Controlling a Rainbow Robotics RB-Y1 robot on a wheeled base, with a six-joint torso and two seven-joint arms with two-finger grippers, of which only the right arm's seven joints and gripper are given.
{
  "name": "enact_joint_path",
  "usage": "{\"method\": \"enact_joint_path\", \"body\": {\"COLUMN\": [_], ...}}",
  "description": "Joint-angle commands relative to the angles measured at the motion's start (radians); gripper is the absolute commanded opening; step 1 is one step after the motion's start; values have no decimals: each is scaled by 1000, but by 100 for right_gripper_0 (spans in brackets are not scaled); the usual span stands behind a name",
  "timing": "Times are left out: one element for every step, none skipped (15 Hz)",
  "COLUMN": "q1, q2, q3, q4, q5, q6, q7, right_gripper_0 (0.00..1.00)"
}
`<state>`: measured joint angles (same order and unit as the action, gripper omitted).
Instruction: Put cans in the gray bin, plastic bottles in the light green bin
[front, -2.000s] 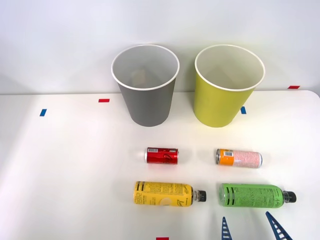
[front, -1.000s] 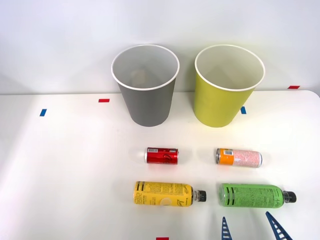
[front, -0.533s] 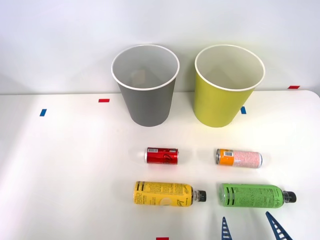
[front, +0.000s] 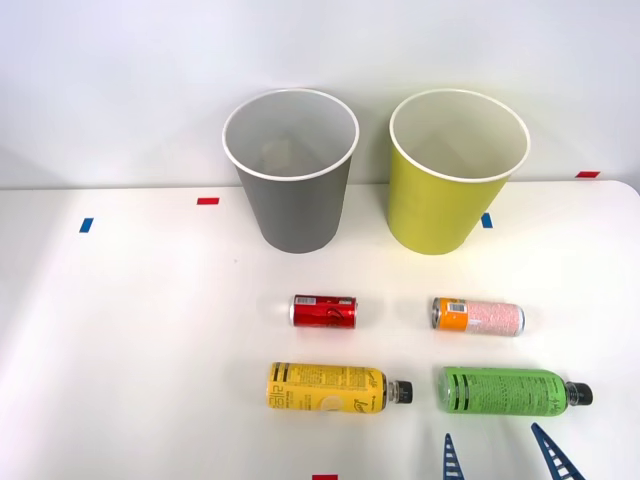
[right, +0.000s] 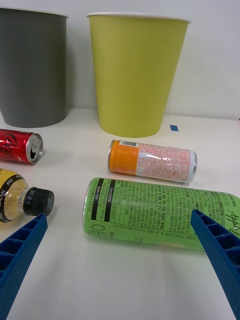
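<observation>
Lying: green-label bottle (front: 505, 391) sideways before light green bin (front: 455, 180), cap right
Gripper (front: 500, 458): spread, just beside bottle

Green-label bottle (right: 165, 212) cap end cut by frame edge; yellow-label bottle (right: 20, 200) mostly cropped.

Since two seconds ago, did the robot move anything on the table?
No, nothing has visibly changed. The open blue ribbed fingers hover as before by the green-label plastic bottle, holding nothing. The cans, bottles and both bins lie where they were.
</observation>
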<state>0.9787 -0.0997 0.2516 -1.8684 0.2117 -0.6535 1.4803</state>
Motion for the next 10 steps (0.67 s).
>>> {"method": "enact_joint_path", "body": {"q1": [0, 0, 0, 0, 0, 0, 0, 0, 0, 0], "q2": [0, 0, 0, 0, 0, 0, 0, 0, 0, 0], "q3": [0, 0, 0, 0, 0, 0, 0, 0, 0, 0], "q4": [0, 0, 0, 0, 0, 0, 0, 0, 0, 0], "q5": [0, 0, 0, 0, 0, 0, 0, 0, 0, 0], "q6": [0, 0, 0, 0, 0, 0, 0, 0, 0, 0], "q7": [0, 0, 0, 0, 0, 0, 0, 0, 0, 0], "right_gripper_0": [100, 100, 100, 100, 100, 100, 100, 100, 100, 100]}}
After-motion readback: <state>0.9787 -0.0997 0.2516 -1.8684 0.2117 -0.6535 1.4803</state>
